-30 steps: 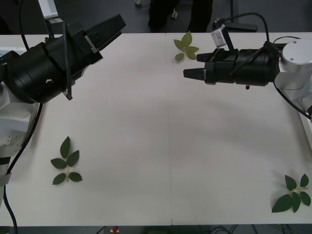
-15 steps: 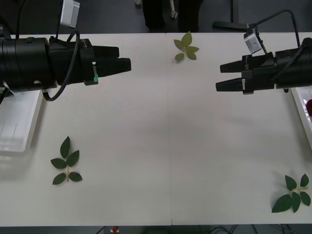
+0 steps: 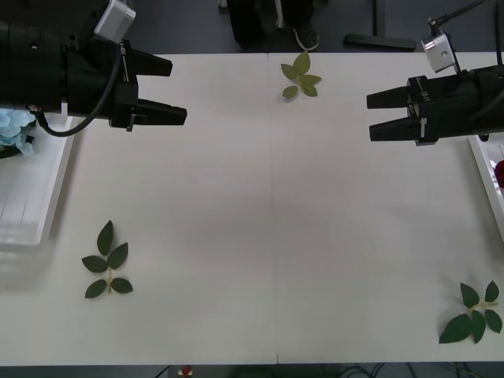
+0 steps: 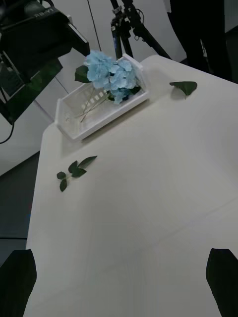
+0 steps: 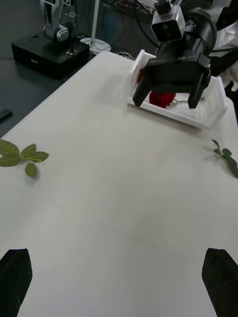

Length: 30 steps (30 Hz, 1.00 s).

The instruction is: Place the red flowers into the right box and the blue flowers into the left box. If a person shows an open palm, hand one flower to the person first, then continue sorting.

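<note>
The blue flowers lie in the left box. Left gripper and right gripper hover above the table, fingers spread, empty.

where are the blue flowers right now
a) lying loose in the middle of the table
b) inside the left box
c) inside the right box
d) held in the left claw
b, the blue flowers lie inside the left box at the table's left edge, while the left claw and the right claw both hover open and empty over the table.
</note>
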{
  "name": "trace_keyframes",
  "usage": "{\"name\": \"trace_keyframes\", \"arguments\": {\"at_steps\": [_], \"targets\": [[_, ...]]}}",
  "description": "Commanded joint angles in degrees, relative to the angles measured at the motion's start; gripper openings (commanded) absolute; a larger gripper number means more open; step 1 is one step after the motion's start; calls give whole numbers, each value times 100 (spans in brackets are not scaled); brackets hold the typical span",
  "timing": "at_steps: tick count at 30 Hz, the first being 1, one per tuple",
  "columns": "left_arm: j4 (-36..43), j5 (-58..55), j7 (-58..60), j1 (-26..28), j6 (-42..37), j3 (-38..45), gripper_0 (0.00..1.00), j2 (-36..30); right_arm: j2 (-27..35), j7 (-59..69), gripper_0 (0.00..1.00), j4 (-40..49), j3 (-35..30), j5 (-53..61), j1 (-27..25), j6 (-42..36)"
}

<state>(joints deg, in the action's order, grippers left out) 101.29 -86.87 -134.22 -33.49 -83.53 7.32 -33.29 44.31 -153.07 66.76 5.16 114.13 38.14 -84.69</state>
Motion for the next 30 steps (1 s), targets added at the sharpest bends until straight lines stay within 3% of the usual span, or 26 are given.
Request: {"name": "trace_keyframes", "arguments": {"at_steps": [1,11,30], "targets": [[93,135,-614,53,-23,7,100,86,236,-193,100,153,20,180,123,14],[93,-260,-1159,203,-498,68,100,33,210,-193,100,153,20,391,-53,5],[93,-620,-1115,379,-454,77,100,7,166,-193,100,153,20,531,-246,-47]]}}
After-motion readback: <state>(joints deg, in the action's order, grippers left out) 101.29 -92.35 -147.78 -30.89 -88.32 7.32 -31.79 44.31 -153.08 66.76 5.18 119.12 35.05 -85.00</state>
